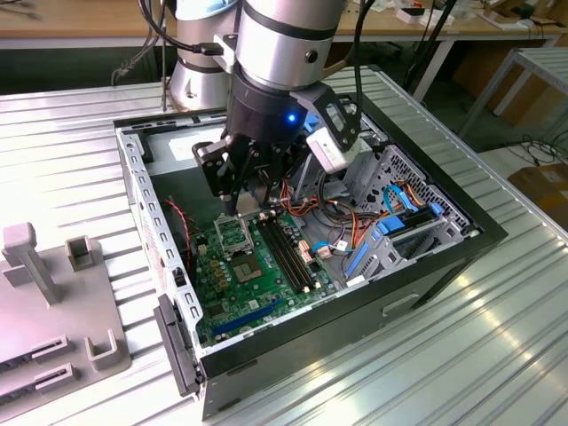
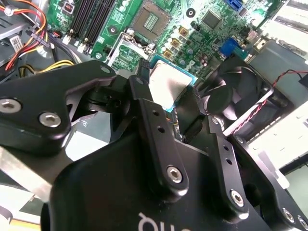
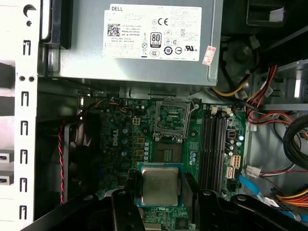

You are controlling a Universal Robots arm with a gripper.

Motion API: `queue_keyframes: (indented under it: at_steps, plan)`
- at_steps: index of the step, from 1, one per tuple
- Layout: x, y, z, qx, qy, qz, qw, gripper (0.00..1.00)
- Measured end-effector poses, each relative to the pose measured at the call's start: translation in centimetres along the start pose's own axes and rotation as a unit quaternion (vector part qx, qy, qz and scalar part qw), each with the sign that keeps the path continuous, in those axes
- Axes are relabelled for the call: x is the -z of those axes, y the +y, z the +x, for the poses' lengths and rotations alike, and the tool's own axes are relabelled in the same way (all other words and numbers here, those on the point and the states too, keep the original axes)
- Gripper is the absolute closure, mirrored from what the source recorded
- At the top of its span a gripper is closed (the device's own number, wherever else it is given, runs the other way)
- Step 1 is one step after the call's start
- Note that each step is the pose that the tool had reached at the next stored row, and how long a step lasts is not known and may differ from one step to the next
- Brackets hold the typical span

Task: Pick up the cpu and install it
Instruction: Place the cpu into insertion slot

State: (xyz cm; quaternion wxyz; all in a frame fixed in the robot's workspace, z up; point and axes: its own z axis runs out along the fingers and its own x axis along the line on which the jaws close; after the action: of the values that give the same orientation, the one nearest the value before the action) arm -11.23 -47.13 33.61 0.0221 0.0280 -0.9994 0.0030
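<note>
The cpu point(image 3: 160, 186) is a pale silvery square chip held flat between my two black fingers point(image 3: 133, 186). My gripper point(image 3: 160, 186) is shut on it by two opposite edges. It hangs a little above the green motherboard point(image 3: 120, 144), short of the open black-and-metal socket point(image 3: 171, 120). In the second wrist view the cpu point(image 2: 169, 83) shows between the fingertips point(image 2: 191, 107), with the socket point(image 2: 151, 19) further off. In the exterior view my gripper point(image 1: 241, 206) reaches down into the open computer case point(image 1: 142, 204), just behind the socket point(image 1: 232, 236).
A grey power supply point(image 3: 149, 38) fills the case end beyond the socket. Black memory slots point(image 3: 214, 144) and coloured cables point(image 3: 269, 106) lie on one side, a black fan point(image 2: 236, 96) on the other. A blue-trimmed drive cage point(image 1: 399, 226) and a grey fixture point(image 1: 53, 293) show too.
</note>
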Motion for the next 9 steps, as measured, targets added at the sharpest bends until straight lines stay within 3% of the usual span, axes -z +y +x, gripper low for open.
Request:
queue_keyframes:
  at_steps: [9]
  plan:
    - [-0.37, -0.43, 0.01, 0.000, 0.0001, 0.0001, 1.00000, 0.53]
